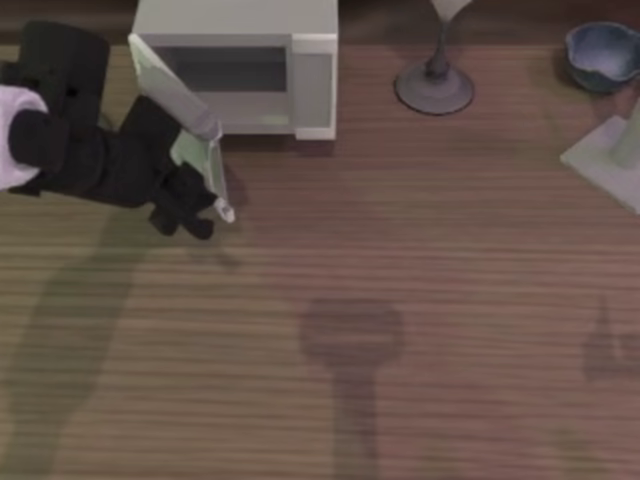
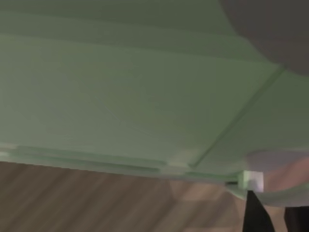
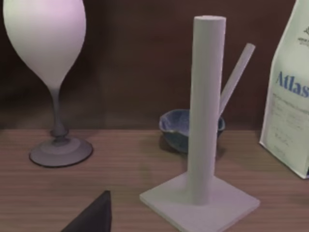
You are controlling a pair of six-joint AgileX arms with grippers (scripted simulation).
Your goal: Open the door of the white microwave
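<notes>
The microwave (image 1: 240, 60) sits at the surface's (image 1: 420, 300) far edge, left of centre. Its door (image 1: 185, 125) stands swung well out because the left gripper (image 1: 200, 205) is at its free edge; whether the fingers clasp it, I cannot tell.

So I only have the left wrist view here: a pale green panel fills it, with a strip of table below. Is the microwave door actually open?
Observer: Yes. In the top view the door is swung well out from the white microwave, and the cavity shows behind it.
Operator: Where is the left gripper on it?
Observer: The left gripper is at the door's free edge, out in front of the microwave toward the table's left.
Operator: And the right arm?
Observer: It is outside the top view; its wrist view faces a white stand on the table.
</notes>
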